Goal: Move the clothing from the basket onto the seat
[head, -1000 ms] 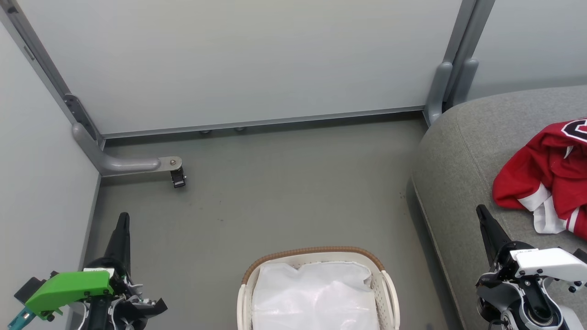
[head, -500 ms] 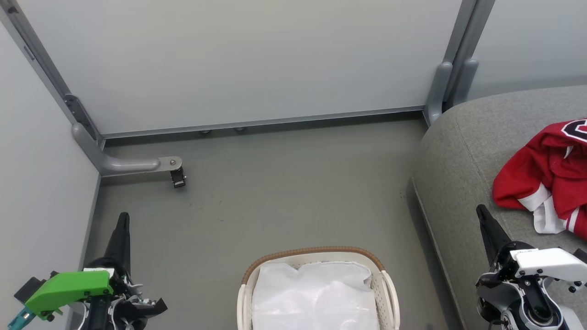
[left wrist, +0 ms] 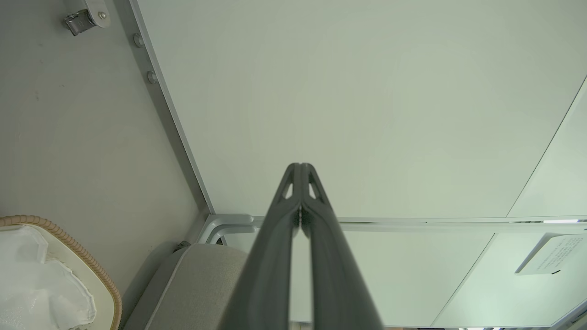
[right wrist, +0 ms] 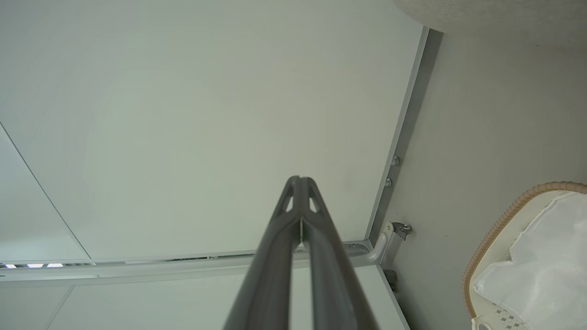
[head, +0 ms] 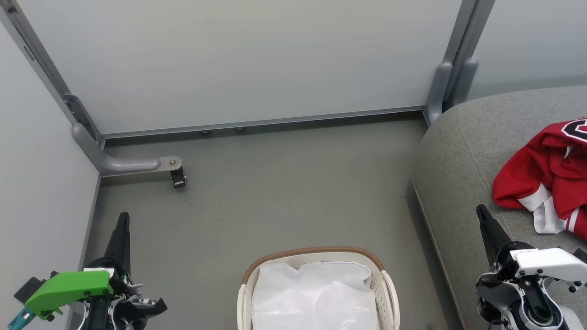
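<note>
Grey floor: basket w/ white liner; clothing on seat.

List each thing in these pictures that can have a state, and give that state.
left tool, shut, holding nothing.
right tool, shut, holding nothing.
basket, upright on the floor, holding the white liner.
clothing, crumpled on the seat, outside the basket.
seat, bearing the clothing.

Figure: The setting was a partitioned test cell. Pale panels in grey metal frames, one braced by a castor foot, enclosed a bare grey floor. A grey seat and white basket lent a domestic staging.
</note>
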Robot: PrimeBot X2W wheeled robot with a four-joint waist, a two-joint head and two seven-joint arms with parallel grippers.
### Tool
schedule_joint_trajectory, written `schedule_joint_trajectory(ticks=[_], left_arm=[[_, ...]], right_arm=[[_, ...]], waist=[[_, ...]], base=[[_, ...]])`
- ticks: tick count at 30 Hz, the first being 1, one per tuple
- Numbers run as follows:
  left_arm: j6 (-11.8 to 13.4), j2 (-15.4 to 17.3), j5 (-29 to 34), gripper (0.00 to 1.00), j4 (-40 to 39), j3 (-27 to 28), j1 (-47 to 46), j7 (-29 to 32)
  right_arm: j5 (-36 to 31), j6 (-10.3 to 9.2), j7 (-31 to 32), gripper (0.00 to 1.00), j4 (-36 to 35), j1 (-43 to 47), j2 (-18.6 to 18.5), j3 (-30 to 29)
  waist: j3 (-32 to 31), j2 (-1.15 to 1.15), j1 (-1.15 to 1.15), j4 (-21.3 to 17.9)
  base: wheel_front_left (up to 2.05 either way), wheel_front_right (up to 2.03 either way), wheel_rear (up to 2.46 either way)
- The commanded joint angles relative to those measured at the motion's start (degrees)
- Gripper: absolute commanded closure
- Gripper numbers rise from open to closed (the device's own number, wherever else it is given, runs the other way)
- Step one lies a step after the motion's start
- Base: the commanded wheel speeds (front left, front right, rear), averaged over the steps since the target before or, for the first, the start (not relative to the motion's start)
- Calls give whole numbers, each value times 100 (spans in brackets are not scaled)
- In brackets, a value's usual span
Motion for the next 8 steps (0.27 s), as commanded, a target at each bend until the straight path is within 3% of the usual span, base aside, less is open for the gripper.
schedule_joint_trajectory(ticks=[1, 8], left_arm=[[-34, 38, -20, 100, -17, 10, -64, 23], [-34, 38, -21, 100, -17, 10, -64, 23]], right_arm=[[18, -2, 16, 100, -16, 54, -14, -11], [18, -2, 15, 100, -16, 54, -14, -11]], waist=[[0, 61, 0, 0], [0, 61, 0, 0]], base=[[0, 0, 0], [0, 0, 0]])
